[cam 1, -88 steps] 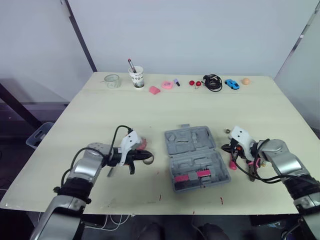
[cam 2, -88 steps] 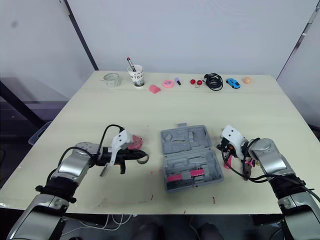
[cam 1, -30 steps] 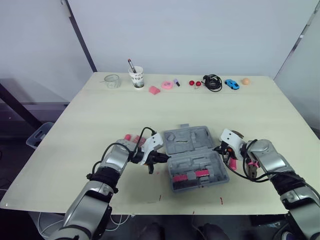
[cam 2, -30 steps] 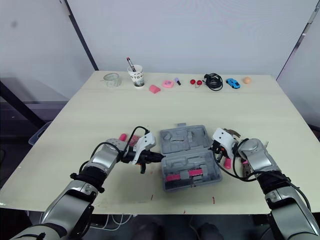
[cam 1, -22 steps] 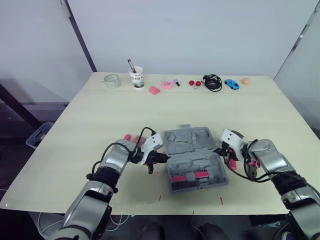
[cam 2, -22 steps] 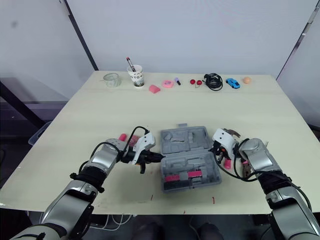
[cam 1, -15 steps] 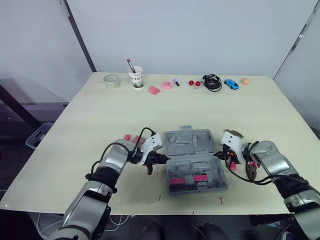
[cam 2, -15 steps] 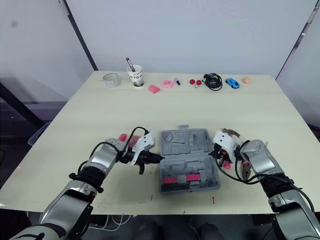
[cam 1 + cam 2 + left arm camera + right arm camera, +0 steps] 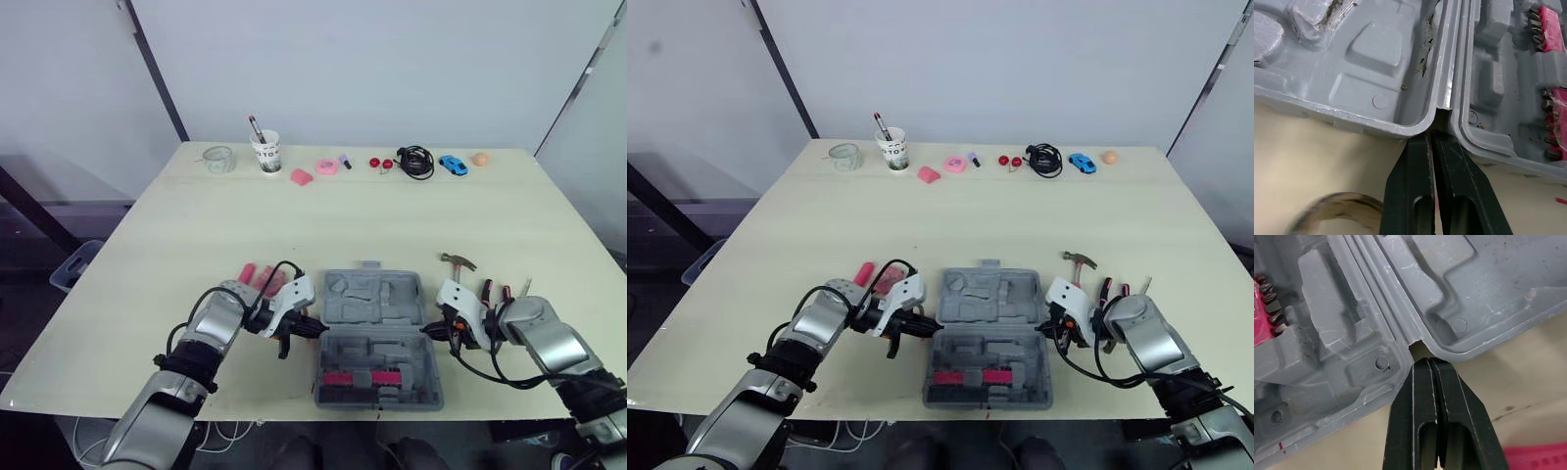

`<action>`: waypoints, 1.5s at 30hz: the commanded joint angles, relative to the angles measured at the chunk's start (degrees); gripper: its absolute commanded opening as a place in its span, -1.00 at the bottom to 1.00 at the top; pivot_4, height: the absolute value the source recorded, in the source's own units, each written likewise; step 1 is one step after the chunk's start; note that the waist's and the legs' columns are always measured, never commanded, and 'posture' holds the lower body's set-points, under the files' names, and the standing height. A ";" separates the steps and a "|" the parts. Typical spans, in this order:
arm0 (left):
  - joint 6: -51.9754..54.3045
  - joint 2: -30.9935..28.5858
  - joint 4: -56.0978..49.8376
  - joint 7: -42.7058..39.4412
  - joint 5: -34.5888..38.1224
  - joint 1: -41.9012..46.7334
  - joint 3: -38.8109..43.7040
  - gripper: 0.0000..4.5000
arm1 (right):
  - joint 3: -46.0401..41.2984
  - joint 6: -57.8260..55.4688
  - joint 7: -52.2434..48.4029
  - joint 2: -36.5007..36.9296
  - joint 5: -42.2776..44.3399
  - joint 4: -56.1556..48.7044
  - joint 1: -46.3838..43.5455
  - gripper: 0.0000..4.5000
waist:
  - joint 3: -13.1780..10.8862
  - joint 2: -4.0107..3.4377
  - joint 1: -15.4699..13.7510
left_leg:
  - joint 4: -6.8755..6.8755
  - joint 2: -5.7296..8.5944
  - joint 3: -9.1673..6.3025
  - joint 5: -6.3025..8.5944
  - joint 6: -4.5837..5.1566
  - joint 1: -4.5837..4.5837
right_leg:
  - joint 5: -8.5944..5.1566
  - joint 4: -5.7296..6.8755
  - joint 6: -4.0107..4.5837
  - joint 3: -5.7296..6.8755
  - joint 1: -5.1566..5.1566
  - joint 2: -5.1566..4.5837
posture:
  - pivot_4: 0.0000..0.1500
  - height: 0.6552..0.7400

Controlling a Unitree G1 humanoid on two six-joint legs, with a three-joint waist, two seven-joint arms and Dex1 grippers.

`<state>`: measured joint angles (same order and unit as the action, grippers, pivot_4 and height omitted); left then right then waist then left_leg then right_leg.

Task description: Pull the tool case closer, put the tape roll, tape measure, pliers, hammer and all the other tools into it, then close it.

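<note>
Open tool case [image 9: 377, 333] lies flat on the table [image 9: 392, 215], its near half almost at the front edge, with open tabletop stretching behind it. Left gripper [image 9: 314, 328] and right gripper [image 9: 429, 332], jaws clenched on nothing, touch the hinge notches on either side. The grey moulded trays hold pink bit strips [image 9: 356, 378] in the near half. Hammer [image 9: 457, 261] and pliers [image 9: 487, 291] lie just right.

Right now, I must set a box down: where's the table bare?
The wooden table is bare between the open grey plastic tool case and the far row, paper cup to blue toy car. Crowded beside it: left gripper, right gripper, small hammer.
</note>
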<state>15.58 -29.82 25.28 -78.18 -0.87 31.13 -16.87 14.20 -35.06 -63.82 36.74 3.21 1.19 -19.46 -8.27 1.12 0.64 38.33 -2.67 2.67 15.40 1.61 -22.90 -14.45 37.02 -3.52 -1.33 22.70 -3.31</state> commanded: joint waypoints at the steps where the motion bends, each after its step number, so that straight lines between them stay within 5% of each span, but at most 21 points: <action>1: 0.79 -0.09 -3.27 -2.32 0.84 -1.12 -2.34 -0.92 | 0.47 -1.77 -1.24 -0.05 3.37 -5.56 1.55 -1.00 | 0.00 0.00 0.02 | 0.00 0.00 0.00 0.00 0.00 0.00 | 0.00 0.00 0.00 0.00 0.00 0.00 | 1.00 1.00; 45: 5.57 -6.32 -13.23 -7.70 1.82 -6.35 -7.36 -0.92 | 2.32 -9.53 0.60 2.80 9.64 -14.17 8.53 -1.00 | 0.02 0.02 -0.02 | 0.01 -0.04 -0.03 0.00 0.00 0.02 | -0.01 0.00 0.01 -0.03 0.00 0.07 | 1.00 1.00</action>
<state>20.98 -36.56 13.29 -84.85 0.21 25.64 -22.35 15.62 -44.94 -63.09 40.11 11.06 -10.54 -10.86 -8.25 1.14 0.62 38.35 -2.71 2.64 15.40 1.61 -22.88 -14.46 37.02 -3.51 -1.36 22.70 -3.24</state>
